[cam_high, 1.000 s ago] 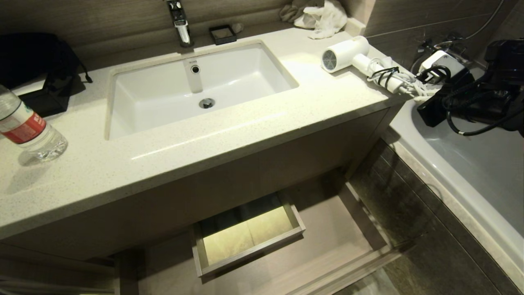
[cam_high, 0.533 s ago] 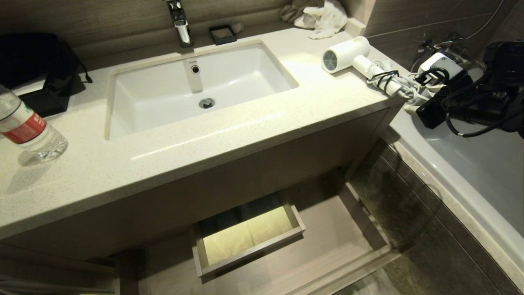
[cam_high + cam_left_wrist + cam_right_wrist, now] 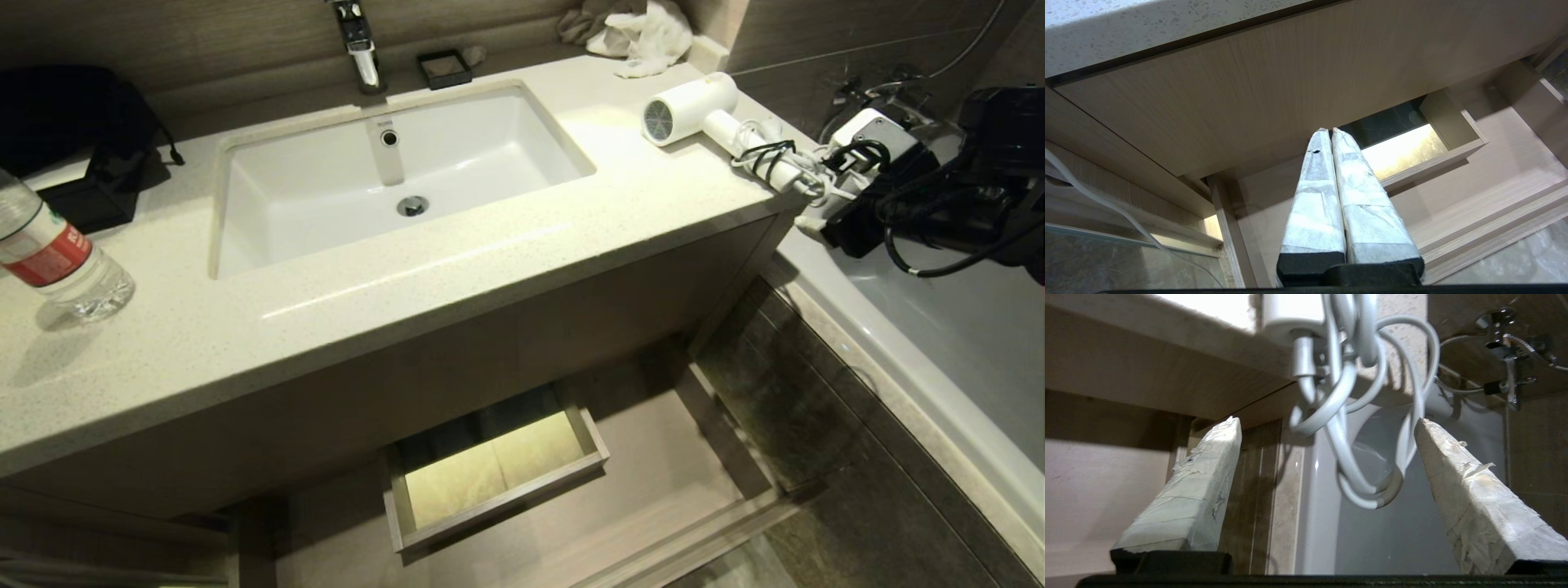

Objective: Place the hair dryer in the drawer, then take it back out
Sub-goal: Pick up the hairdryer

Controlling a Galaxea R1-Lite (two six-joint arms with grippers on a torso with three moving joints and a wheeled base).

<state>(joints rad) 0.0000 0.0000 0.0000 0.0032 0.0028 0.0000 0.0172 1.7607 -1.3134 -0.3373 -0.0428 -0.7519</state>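
The white hair dryer (image 3: 687, 108) lies on the right end of the counter (image 3: 457, 269), its grey grille facing the sink. Its handle and bundled cord (image 3: 788, 163) reach past the counter's right edge. My right gripper (image 3: 820, 200) is just off that edge, at the cord end. It is open, and in the right wrist view the cord loops (image 3: 1359, 465) hang loose between the spread fingers of the right gripper (image 3: 1326, 421), with the end of the dryer's handle above. The drawer (image 3: 653, 465) stands pulled open below the counter, nothing in it. My left gripper (image 3: 1329, 130) is shut and empty, low before the drawer (image 3: 1474, 179).
A sink (image 3: 392, 180) with a tap (image 3: 359, 45) fills the counter's middle. A water bottle (image 3: 57, 257) and a black bag (image 3: 73, 139) are at the left. A white cloth (image 3: 645, 33) lies at the back right. A bathtub (image 3: 963, 327) borders the right side.
My right gripper has opened, its fingers spreading apart around the cord bundle, and it has edged slightly toward the counter's edge. The hair dryer stays on the counter.
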